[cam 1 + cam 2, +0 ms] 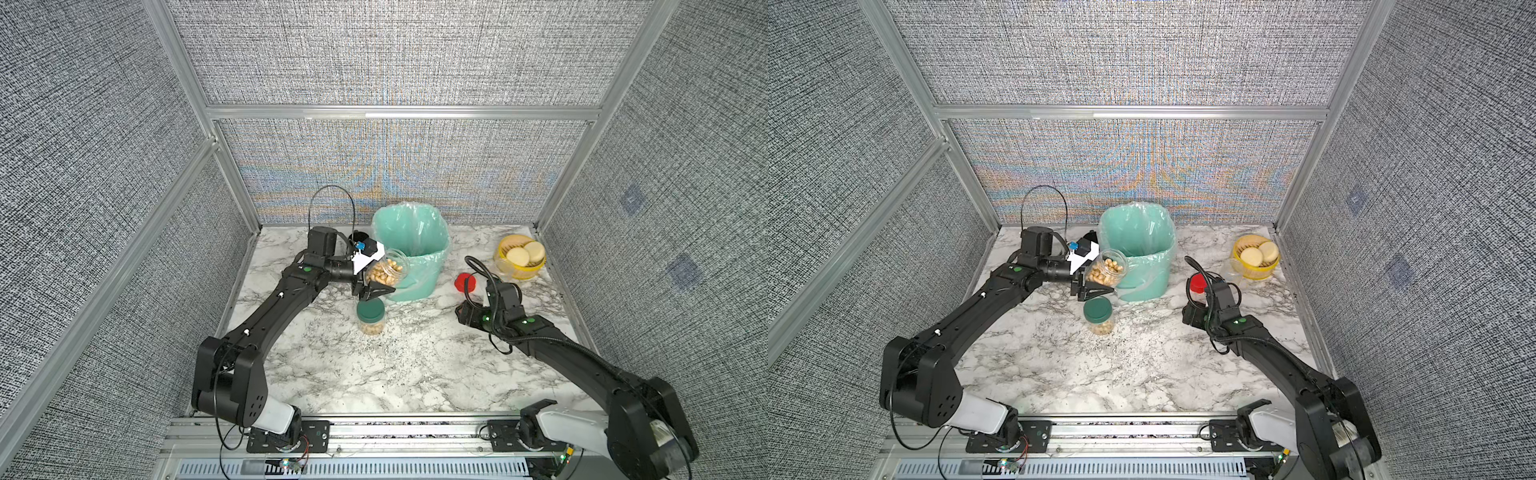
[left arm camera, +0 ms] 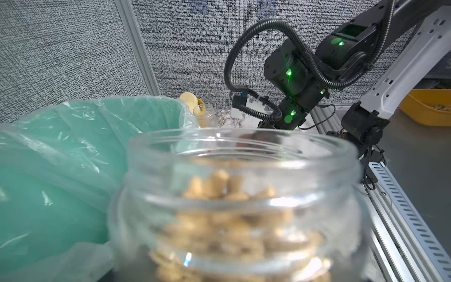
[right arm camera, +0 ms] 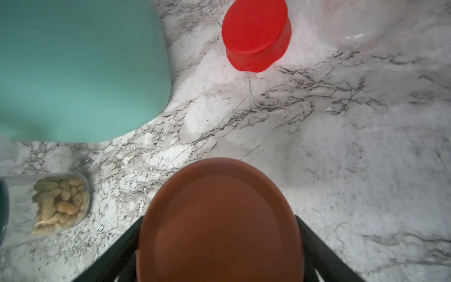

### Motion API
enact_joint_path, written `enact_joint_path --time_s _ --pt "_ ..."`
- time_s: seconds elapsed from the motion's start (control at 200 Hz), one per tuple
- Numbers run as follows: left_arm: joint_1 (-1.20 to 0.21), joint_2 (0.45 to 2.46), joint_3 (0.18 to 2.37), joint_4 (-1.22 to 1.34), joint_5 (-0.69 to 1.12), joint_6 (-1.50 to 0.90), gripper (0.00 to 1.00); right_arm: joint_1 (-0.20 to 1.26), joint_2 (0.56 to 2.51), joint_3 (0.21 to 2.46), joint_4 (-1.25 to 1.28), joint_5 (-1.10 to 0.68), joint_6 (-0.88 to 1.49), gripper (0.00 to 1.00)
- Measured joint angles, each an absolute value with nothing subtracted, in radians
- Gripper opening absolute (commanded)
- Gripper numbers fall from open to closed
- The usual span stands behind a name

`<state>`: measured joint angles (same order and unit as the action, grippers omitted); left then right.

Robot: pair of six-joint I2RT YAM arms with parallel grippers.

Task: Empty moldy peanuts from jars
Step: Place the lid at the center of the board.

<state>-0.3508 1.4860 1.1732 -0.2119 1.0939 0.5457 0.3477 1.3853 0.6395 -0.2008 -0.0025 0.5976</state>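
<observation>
My left gripper point(image 1: 374, 277) is shut on an open clear jar point(image 1: 390, 270) of moldy peanuts point(image 2: 219, 185), tilted with its mouth toward the green bin point(image 1: 411, 253) and held against the bin's left side. The left wrist view is filled by this jar point(image 2: 241, 195), which hides the jaws. My right gripper point(image 3: 219, 244) is shut on a terracotta lid point(image 3: 219, 219), low over the table right of the bin. A second jar point(image 1: 370, 316), closed by a dark green lid, stands in front of the bin with peanuts inside. A red lid point(image 1: 465, 282) lies loose on the marble.
A yellow basket point(image 1: 519, 272) of cream discs sits at the back right, with an empty clear jar point(image 1: 500, 266) against it. A black mug point(image 1: 357, 237) stands behind the left wrist. Grey fabric walls close in the marble table point(image 1: 415, 365) on three sides.
</observation>
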Motion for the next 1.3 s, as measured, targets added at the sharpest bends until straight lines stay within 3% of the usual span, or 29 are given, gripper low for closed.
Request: enact_joint_path --time_s 0.2,0.33,0.706,0.801,0.821,0.841,1.301 --pt "-0.346 1.483 1.156 -0.212 1.087 0.539 0.00 0.348 1.504 0.636 -0.162 0.061 0.627 0.20" --pt "-0.338 1.479 1.155 -0.212 1.080 0.537 0.00 0.348 1.557 0.642 -0.141 0.077 0.636 0.37" --pt "-0.316 1.460 1.147 -0.212 1.073 0.538 0.00 0.373 1.607 0.636 -0.118 0.112 0.645 0.60" --pt "-0.315 1.457 1.147 -0.212 1.073 0.538 0.00 0.373 1.615 0.645 -0.125 0.121 0.645 0.70" --pt "-0.315 1.457 1.147 -0.212 1.073 0.539 0.00 0.373 1.617 0.646 -0.126 0.122 0.644 0.92" --pt "-0.314 1.457 1.147 -0.212 1.073 0.539 0.00 0.373 1.618 0.647 -0.127 0.122 0.644 0.97" --pt "-0.314 1.453 1.140 -0.212 1.071 0.546 0.00 0.381 1.570 0.659 -0.142 0.149 0.629 0.98"
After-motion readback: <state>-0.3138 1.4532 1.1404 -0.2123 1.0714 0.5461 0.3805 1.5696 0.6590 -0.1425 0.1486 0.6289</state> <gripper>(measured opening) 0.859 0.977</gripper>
